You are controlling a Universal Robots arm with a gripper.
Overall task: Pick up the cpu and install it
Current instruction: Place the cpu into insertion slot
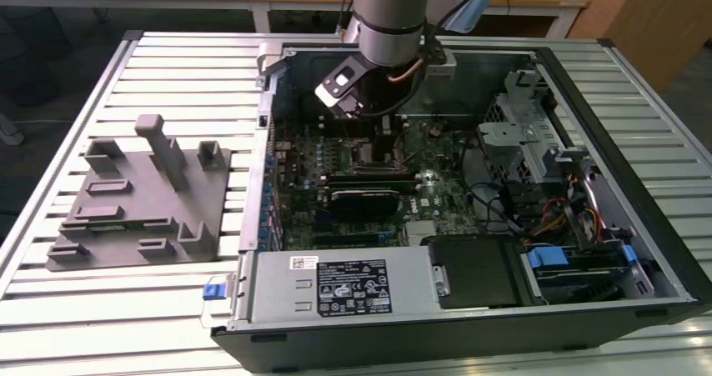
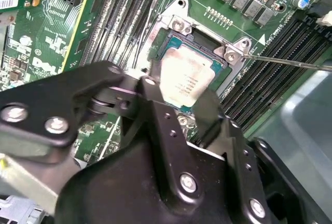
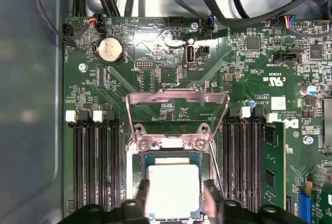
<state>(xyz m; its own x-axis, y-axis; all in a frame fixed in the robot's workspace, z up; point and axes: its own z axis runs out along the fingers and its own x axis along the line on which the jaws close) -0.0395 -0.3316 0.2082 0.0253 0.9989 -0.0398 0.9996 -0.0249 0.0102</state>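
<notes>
Right over the socket [image 2: 199, 42], my gripper [image 3: 176, 199] stands open around the cpu [image 3: 173, 187]. I see the socket's metal flap [image 3: 176, 97] flipped open at its edge.

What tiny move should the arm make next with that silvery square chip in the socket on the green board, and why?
Probably ease straight down a touch. The gripper stands open around the silvery square cpu chip in the dark socket, and the hinged metal cover plate is flipped open. The seat is not clear: the chip already rests in it.
</notes>
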